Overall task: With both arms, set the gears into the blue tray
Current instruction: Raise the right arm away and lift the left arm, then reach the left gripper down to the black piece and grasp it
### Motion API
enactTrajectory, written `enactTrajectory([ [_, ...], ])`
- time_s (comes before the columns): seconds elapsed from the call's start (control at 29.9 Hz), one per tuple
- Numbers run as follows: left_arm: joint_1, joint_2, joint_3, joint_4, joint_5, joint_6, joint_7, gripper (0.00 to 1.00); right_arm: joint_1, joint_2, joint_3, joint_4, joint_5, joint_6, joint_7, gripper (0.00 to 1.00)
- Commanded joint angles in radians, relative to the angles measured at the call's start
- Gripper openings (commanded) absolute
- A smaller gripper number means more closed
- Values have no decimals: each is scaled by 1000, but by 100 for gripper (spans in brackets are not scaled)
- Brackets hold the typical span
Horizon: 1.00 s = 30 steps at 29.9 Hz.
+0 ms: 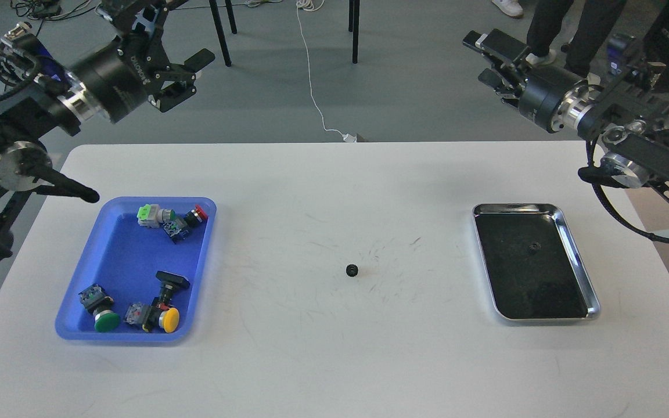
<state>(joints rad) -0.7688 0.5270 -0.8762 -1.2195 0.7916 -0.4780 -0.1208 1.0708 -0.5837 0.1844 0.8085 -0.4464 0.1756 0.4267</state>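
One gear (352,270) bare on the white table (311,360) at centre, another gear (533,248) in the steel tray (592,302) at 3 o'clock, blue tray (73,331) at 9 o'clock, my left claw (186,75) gaping at 11, my right claw (482,58) parted at 1, both empty.

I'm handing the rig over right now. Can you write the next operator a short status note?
Left gripper: open, empty, raised beyond the table's far-left edge.
Right gripper: open, empty, raised at far right.
Blue tray: holds only push-button switches, no gears.
One gear lies on the white table, mid-table; a second gear sits in the steel tray.
Done: nothing yet. Left: move both gears into the blue tray.
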Motion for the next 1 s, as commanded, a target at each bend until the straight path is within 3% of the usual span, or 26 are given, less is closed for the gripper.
enactTrajectory([
  [0.0, 11, -103, 8, -47, 366, 2, -46, 93, -109, -74, 108, 11, 159, 77, 1, 97],
  [0.17, 9, -162, 164, -71, 624, 36, -57, 92, -236, -142, 170, 37, 342, 162, 3, 97],
  [0.53, 9, -243, 611, -48, 1112, 383, -54, 90, -386, -223, 217, 319, 374, 96, 12, 97],
  [0.77, 28, -321, 707, 178, 1337, 498, -59, 82, -580, -217, 380, 394, 557, 79, 12, 98],
  [0.97, 39, -366, 744, 213, 1358, 550, -66, 73, -703, -205, 457, 393, 584, 82, 12, 98],
])
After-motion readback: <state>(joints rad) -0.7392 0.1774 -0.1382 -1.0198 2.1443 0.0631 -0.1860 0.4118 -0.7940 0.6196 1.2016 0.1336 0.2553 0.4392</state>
